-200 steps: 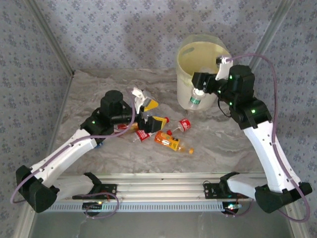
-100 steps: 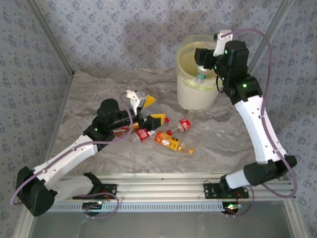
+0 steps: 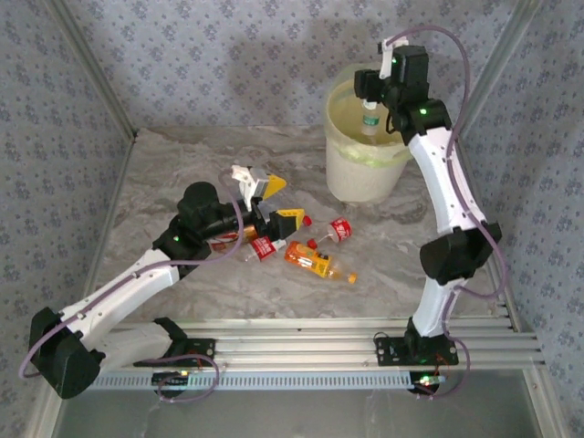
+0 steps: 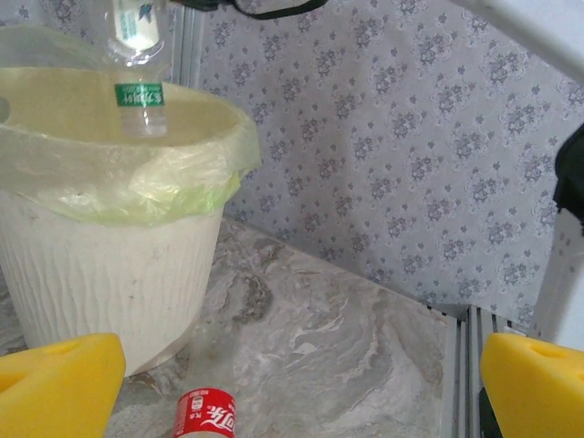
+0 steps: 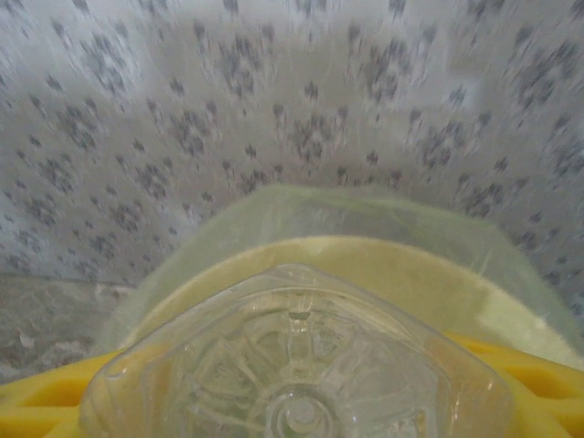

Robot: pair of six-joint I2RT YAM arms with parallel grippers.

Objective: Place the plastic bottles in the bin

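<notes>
Nearest, loose bottles (image 3: 315,262) lie on the table (image 3: 182,164) just below and ahead of the left gripper (image 3: 281,203), whose yellow fingers (image 3: 274,188) stand wide apart and empty. Farther off, the right gripper (image 3: 370,94) clasps a green-labelled bottle (image 3: 370,119); its long axis hangs straight down from the fingers, directly over the bin (image 3: 365,178), so letting go should drop it in

The red-labelled bottle (image 4: 204,415) between the pads (image 4: 55,383) of the left gripper (image 4: 294,392) is cut off below. Wallpaper (image 5: 274,119) beyond the right gripper (image 5: 297,411) and its clear bottle (image 5: 297,338) is blurred.
</notes>
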